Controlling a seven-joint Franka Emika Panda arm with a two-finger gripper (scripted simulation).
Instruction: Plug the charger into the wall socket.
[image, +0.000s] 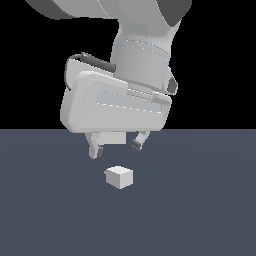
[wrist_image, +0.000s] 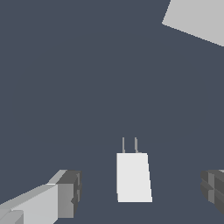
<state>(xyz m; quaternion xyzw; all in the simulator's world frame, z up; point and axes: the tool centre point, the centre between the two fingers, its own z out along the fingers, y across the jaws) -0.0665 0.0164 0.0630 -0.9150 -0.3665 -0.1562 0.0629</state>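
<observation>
Exterior view, read from its left to its right: the gripper (image: 117, 147) hangs above a dark grey floor (image: 210, 220) with its jaws spread wide and nothing between them, one fingertip (image: 95, 150) toward the left and the other toward the right. Below and slightly right of that left fingertip, the charger (image: 119, 177) sits on the floor, apart from both fingers and not yet touched. A flat white shape shows behind the fingers, close under the hand; I cannot tell what it is from here.

Wrist view, again left to right: one finger pad (wrist_image: 68, 192) at the left, then the charger (wrist_image: 133, 177) lying between the pads but nearer the left one, with two thin prongs (wrist_image: 129, 145) sticking out of its far end, then the second pad at the right edge. Beyond the prongs, well apart, a corner of a pale flat slab (wrist_image: 197, 19) shows, likely the wall socket, though its centre marks are out of frame.

My judgement: the task is at its start. The arm is lined up over the charger; descent, grasp, carry and insertion all remain.
</observation>
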